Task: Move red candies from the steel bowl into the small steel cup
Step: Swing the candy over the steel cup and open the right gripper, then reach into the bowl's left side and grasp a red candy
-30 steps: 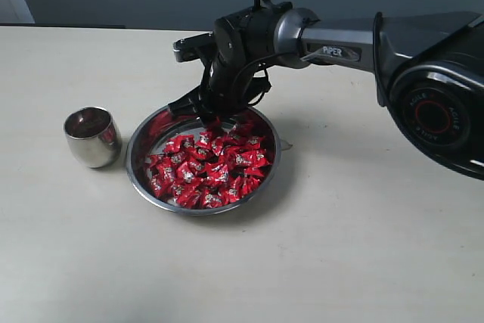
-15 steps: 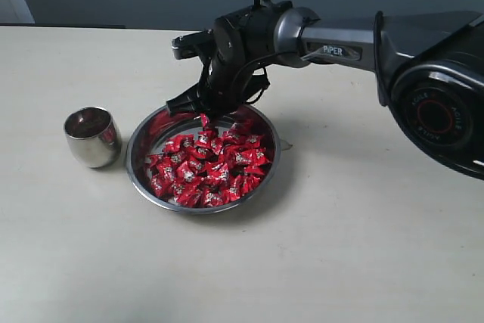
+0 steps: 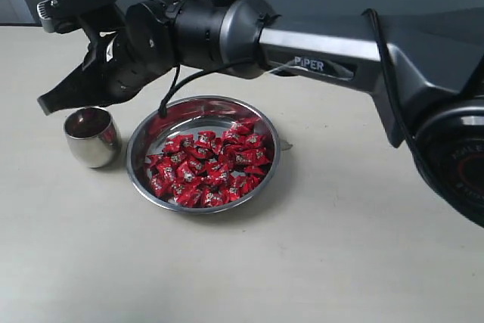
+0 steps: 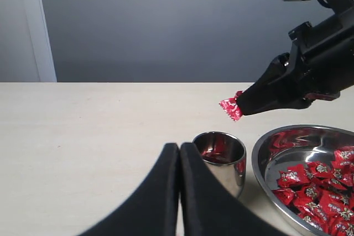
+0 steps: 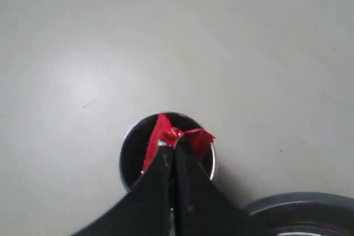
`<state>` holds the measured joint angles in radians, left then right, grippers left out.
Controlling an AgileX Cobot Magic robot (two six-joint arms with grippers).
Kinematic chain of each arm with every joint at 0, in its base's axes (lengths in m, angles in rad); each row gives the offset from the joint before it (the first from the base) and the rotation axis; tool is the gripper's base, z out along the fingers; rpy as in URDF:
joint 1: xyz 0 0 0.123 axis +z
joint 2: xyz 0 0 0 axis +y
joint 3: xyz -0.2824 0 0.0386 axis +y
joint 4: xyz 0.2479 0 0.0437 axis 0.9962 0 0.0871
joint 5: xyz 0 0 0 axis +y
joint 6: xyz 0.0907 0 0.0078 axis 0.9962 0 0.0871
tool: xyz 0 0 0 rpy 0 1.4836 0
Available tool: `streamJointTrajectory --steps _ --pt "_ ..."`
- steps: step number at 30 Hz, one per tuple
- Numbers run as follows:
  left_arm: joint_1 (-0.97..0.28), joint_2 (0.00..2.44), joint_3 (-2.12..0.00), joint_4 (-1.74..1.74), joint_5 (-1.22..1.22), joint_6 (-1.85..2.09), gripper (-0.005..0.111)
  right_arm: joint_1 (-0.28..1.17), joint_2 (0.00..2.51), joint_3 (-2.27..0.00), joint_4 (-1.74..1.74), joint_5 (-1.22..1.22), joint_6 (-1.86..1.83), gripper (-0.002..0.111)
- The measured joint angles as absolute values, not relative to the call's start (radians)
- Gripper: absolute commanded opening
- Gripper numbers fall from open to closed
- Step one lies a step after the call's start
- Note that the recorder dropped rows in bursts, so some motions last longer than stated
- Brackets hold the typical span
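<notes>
My right gripper (image 3: 47, 103) reaches across to the left and hangs just above the small steel cup (image 3: 92, 137). It is shut on one red candy (image 5: 178, 136), whose twisted wrapper sticks out past the fingertips over the cup's mouth (image 5: 128, 143). The left wrist view also shows this candy (image 4: 231, 108) at the tip of the right gripper (image 4: 241, 105), above the cup (image 4: 220, 156). Many red candies (image 3: 208, 165) lie in the steel bowl (image 3: 139, 140), just right of the cup. My left gripper (image 4: 180, 146) is shut on nothing, high before the cup.
The pale table (image 3: 340, 247) carries only the cup and the bowl (image 4: 260, 163). A dark wall runs behind its far edge. The right arm's long black and grey body (image 3: 318, 51) spans above the bowl's far side.
My right gripper rose from the bowl's far rim with one candy and swung left, and it now hangs over the cup. The candy pile and the cup stay put.
</notes>
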<state>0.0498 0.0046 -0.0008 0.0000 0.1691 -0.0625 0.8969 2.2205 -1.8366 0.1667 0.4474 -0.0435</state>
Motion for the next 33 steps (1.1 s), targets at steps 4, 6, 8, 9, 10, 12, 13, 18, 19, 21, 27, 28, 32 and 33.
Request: streamJointTrajectory --steps 4,6,8,9,10,12,13,18,19,21,27,28,32,33 --pt "0.05 0.005 -0.001 0.0 0.169 -0.062 0.0 0.908 2.242 -1.837 0.167 0.414 -0.067 0.006" --pt "0.05 0.005 -0.001 0.0 0.169 -0.062 0.0 0.908 2.255 -1.837 0.167 0.435 -0.11 0.023" --pt "0.05 0.005 -0.001 0.0 0.169 -0.062 0.0 0.908 2.263 -1.837 0.167 0.452 -0.138 0.033" --pt "0.05 0.005 -0.001 0.0 0.169 -0.062 0.0 0.908 2.265 -1.837 0.167 0.456 -0.143 0.038" --pt "0.05 0.005 -0.001 0.0 0.169 -0.062 0.0 0.908 2.265 -1.837 0.167 0.456 -0.147 0.039" --pt "0.05 0.005 -0.001 0.0 0.169 -0.062 0.0 0.908 2.265 -1.837 0.168 0.451 -0.152 0.038" --pt "0.05 0.005 -0.001 0.0 0.169 -0.062 0.0 0.908 2.265 -1.837 0.168 0.451 -0.154 0.038" --pt "0.05 0.005 -0.001 0.0 0.169 -0.062 0.0 0.9 2.263 -1.837 0.129 0.558 -0.095 0.038" --pt "0.05 0.005 -0.001 0.0 0.169 -0.062 0.0 0.886 2.262 -1.837 0.114 0.605 -0.062 0.038" --pt "0.05 0.005 -0.001 0.0 0.169 -0.062 0.0 0.859 2.259 -1.837 0.108 0.661 -0.036 0.038" --pt "0.05 0.005 -0.001 0.0 0.169 -0.062 0.0 0.799 2.259 -1.837 0.108 0.719 -0.028 0.038" --pt "0.05 0.005 -0.001 0.0 0.169 -0.062 0.0 0.799 2.259 -1.837 0.108 0.719 -0.028 0.038" --pt "0.05 0.005 -0.001 0.0 0.169 -0.062 0.0 0.797 2.263 -1.837 0.108 0.733 -0.041 0.044" --pt "0.05 0.005 -0.001 0.0 0.169 -0.062 0.0 0.797 2.268 -1.837 0.108 0.741 -0.044 0.048"
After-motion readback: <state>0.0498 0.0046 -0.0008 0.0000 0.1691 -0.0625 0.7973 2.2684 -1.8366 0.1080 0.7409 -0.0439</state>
